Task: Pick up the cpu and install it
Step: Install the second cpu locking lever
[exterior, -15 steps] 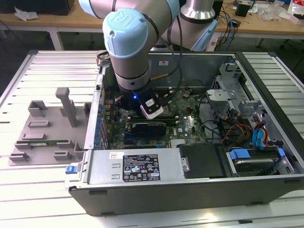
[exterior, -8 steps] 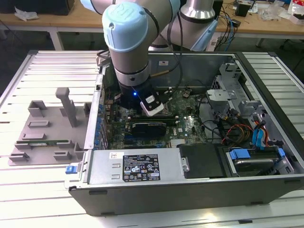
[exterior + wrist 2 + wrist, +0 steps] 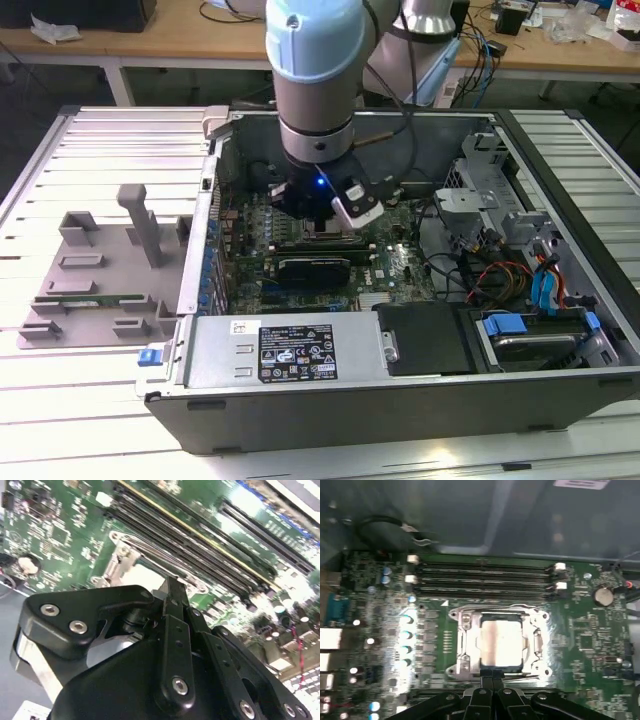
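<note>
The cpu (image 3: 501, 642), a flat square chip with a silvery top, lies level inside the metal socket frame (image 3: 462, 645) on the green motherboard. In the second wrist view a pale corner of the cpu (image 3: 145, 575) shows just past the fingertips. My gripper (image 3: 493, 680) hangs low over the board, its black fingers pressed together at the edge of the cpu nearest them. Whether the tips touch the chip I cannot tell. In the exterior view the gripper (image 3: 318, 215) is down inside the open computer case (image 3: 400, 400).
Long black memory slots (image 3: 485, 577) run beside the socket. A black card (image 3: 315, 268), loose cables (image 3: 490, 275) and a metal drive cage (image 3: 480, 190) crowd the case. A grey holder tray (image 3: 100, 270) lies on the slatted table at the exterior view's left.
</note>
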### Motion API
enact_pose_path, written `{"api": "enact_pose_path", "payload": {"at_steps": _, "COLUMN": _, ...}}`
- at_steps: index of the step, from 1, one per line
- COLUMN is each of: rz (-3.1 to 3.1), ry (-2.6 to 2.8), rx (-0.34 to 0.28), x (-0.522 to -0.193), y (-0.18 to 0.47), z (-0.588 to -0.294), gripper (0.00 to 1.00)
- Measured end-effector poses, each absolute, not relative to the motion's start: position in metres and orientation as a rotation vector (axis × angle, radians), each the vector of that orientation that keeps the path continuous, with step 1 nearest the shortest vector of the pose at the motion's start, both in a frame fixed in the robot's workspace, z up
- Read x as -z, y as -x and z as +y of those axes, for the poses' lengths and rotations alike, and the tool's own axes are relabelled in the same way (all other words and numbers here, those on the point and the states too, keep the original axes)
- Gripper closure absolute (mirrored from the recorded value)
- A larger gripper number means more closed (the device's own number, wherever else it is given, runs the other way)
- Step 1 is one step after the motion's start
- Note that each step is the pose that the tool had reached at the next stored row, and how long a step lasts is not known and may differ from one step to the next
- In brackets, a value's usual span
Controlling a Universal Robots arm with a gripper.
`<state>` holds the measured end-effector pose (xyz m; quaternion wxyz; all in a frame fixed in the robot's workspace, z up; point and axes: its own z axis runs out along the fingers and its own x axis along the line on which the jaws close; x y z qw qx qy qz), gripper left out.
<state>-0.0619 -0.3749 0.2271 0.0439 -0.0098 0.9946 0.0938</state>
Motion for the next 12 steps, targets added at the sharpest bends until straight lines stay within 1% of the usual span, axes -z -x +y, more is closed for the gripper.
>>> {"api": "enact_pose_path", "payload": {"at_steps": 2, "rz": 3.043, "ry": 0.031, "rx": -0.263, "x": -0.227, "y": 0.058, "z": -0.365, "gripper": 0.89}}
{"api": "enact_pose_path", "payload": {"at_steps": 4, "rz": 3.044, "ry": 0.032, "rx": -0.248, "x": -0.227, "y": 0.057, "z": -0.361, "gripper": 0.89}}
{"api": "enact_pose_path", "payload": {"at_steps": 8, "rz": 3.051, "ry": 0.035, "rx": -0.165, "x": -0.227, "y": 0.057, "z": -0.356, "gripper": 0.89}}
{"api": "enact_pose_path", "payload": {"at_steps": 12, "rz": 3.051, "ry": 0.035, "rx": -0.16, "x": -0.227, "y": 0.057, "z": -0.346, "gripper": 0.89}}
